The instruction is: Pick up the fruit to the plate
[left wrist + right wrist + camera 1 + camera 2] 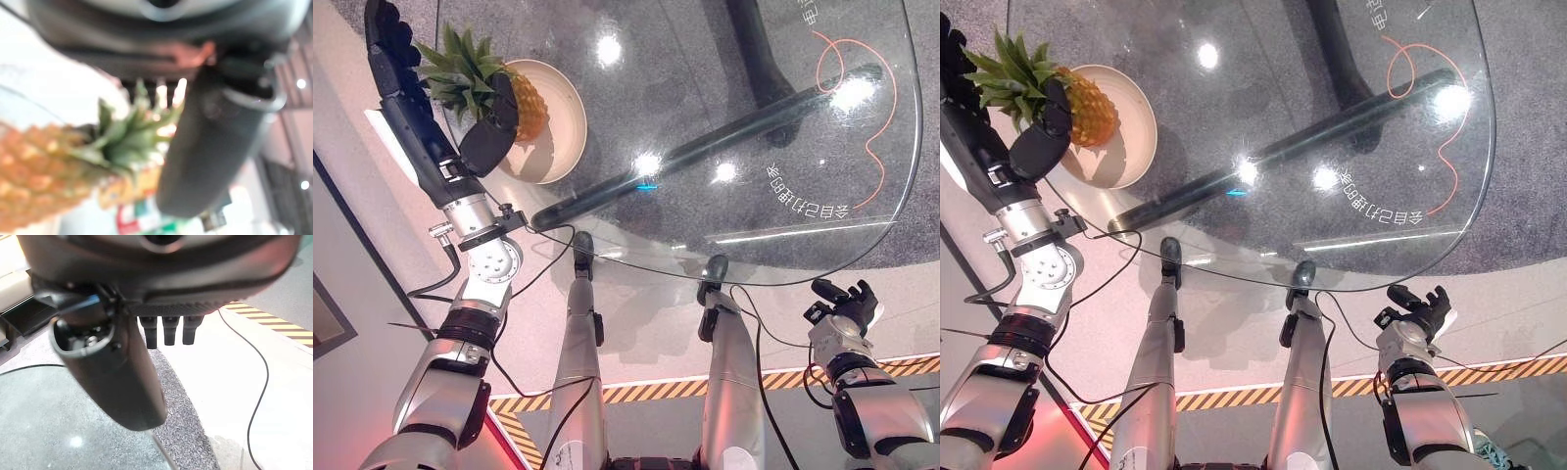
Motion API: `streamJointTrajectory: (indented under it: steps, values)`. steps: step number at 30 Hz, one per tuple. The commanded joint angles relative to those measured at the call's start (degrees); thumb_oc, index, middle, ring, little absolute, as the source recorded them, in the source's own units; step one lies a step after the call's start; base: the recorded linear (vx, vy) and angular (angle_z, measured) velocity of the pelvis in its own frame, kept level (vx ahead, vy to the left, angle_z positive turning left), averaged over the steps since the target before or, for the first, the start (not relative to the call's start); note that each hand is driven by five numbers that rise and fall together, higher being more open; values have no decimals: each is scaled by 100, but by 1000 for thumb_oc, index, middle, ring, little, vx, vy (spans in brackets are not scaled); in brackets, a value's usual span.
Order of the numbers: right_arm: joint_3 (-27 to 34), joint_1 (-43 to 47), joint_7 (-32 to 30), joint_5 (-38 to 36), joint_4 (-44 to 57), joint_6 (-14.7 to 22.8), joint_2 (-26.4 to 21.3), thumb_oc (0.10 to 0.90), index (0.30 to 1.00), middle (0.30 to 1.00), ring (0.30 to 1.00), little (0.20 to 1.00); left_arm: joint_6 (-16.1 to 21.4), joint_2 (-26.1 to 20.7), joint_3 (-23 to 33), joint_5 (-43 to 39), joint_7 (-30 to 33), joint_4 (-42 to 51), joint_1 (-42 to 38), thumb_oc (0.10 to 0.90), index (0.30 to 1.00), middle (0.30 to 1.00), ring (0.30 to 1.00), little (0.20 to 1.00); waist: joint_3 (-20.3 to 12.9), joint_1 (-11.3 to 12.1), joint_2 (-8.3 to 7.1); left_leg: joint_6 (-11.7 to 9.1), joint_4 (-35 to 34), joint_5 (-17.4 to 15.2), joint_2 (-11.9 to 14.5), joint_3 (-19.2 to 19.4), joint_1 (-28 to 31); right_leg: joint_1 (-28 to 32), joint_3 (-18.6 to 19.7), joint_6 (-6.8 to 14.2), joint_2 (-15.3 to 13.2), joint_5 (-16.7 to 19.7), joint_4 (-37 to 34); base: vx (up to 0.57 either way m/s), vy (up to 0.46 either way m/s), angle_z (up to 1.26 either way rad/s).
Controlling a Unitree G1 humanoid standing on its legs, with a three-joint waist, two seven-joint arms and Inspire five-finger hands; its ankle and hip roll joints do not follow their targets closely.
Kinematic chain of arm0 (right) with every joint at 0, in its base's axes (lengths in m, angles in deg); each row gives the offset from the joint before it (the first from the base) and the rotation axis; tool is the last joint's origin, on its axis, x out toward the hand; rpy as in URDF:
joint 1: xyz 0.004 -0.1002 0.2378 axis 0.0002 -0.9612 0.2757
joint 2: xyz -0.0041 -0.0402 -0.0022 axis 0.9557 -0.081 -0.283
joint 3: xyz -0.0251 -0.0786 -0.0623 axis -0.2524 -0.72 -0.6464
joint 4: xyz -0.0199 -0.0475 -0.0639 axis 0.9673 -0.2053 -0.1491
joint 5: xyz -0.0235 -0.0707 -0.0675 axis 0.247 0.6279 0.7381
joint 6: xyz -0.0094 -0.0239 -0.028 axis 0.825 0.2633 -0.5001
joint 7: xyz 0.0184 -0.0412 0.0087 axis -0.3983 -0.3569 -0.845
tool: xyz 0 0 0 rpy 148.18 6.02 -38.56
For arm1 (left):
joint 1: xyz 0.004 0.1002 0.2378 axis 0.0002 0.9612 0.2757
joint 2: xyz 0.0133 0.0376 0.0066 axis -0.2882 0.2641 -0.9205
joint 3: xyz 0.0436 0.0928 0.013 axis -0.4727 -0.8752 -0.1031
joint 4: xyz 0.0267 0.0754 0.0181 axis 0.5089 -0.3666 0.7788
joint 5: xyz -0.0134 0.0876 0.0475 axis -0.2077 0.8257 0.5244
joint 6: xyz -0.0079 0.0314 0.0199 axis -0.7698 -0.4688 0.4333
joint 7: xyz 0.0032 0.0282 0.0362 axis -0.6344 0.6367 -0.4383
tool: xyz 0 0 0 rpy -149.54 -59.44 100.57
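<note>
A pineapple [530, 110] with a green crown lies on its side on a cream plate [566, 122] at the far left of the round glass table [754, 196]. My left hand [411, 113] is raised beside the plate. Its fingers [386, 39] stretch straight past the leaves and its thumb [494, 127] is held above the fruit near the crown, so the hand is open. In the left wrist view the pineapple [39, 166] lies right beside the thumb [210, 147]. My right hand [847, 308] hangs low at the right, below the table's near edge, relaxed and holding nothing.
The glass top shows the dark table legs [705, 147] and grey carpet through it, and bright lamp reflections [646, 164]. An orange printed line curls at the right on the glass. Yellow-black hazard tape [636, 392] crosses the floor near me.
</note>
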Motion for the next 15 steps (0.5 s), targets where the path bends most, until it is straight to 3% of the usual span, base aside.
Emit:
streamJointTrajectory:
  steps: [1,15]
  values:
    - [81,-240,-163,142,86,210,-343,800,900,900,900,900,490,-157,343,-110,-31,632,-416,800,900,900,900,900,-123,52,-13,102,842,-937,-38,-41,-34,546,-413,-62,86,831,-1183,0,0,0]
    - [128,-253,-234,129,116,232,-291,800,900,900,900,900,485,-90,404,-263,-267,1236,-368,800,900,900,900,900,-123,90,-28,124,752,-854,-85,-85,-39,555,-420,-61,104,915,-1254,0,0,0]
